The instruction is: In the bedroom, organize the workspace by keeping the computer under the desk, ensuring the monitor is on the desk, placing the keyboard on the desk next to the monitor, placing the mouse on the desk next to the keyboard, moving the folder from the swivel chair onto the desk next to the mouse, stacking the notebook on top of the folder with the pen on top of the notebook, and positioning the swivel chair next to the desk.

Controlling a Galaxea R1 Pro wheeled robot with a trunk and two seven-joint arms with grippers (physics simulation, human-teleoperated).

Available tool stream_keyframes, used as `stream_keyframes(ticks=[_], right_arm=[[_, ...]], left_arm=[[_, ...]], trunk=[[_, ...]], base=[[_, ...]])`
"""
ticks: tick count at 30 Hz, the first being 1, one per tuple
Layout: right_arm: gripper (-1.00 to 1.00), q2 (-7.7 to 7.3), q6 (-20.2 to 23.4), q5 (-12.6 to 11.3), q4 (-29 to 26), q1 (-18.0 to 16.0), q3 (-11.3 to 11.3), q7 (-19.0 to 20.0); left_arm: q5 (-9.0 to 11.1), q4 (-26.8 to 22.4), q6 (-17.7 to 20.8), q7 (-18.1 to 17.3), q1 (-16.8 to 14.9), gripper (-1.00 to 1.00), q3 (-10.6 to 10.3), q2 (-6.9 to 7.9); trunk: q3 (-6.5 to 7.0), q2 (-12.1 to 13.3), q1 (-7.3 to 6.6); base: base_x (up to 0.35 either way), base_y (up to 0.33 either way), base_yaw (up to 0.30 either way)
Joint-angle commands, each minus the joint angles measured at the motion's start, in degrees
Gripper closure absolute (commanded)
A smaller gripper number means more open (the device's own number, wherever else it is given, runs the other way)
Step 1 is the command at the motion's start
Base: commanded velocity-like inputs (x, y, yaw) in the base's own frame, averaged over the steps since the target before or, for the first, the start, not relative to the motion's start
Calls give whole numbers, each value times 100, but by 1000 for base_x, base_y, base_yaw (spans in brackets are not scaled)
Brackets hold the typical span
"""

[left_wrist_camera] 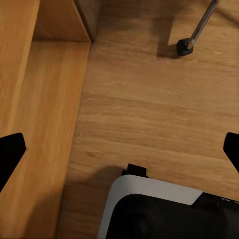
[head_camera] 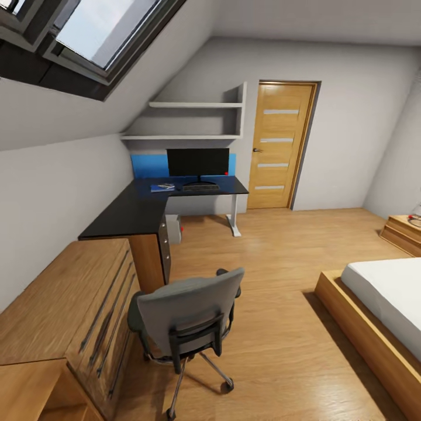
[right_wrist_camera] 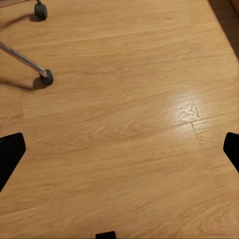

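Monitor and keyboard sit on the tabletop, folder beside them, computer beneath; swivel chair stands well apart, unplaced; both jaws released, empty, over floor.

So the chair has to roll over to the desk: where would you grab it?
Probably the top edge of the backrest, coming from behind: the chair has its back to the robot, upright, so that edge is nearest and pushing there rolls it deskward.

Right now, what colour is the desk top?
Matt black desk, clearest in the head view.
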Motion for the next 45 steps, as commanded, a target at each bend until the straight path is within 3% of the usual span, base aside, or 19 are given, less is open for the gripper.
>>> stream_keyframes(ticks=[1,13,28,31,33,45], right_arm=[[-100,2,-6,16,13,-6,48,-42],[-100,-15,1,54,13,-6,52,-26],[-100,-17,-25,56,13,-6,48,-34],[-100,-18,-17,56,13,-6,48,-34],[-100,-15,-18,56,13,-6,50,-34],[-100,-12,-4,62,13,-6,49,-30]], left_arm=[[22,3,-30,3,-4,-100,-2,3],[61,-58,-52,45,-4,-100,6,13],[62,-61,41,90,-4,-100,-2,-92],[62,-65,270,85,-4,-100,-2,-121],[62,-152,634,83,-2,-100,-2,-141],[62,-208,738,82,-2,-100,-2,-154]], trunk=[[-7,-6,1],[-7,-6,1],[-277,-607,330],[-331,-728,396],[-366,-808,440],[-582,-1289,704]], base=[[0,22,-6],[0,5,-1],[0,0,0],[0,0,0],[0,0,0],[0,0,0]])
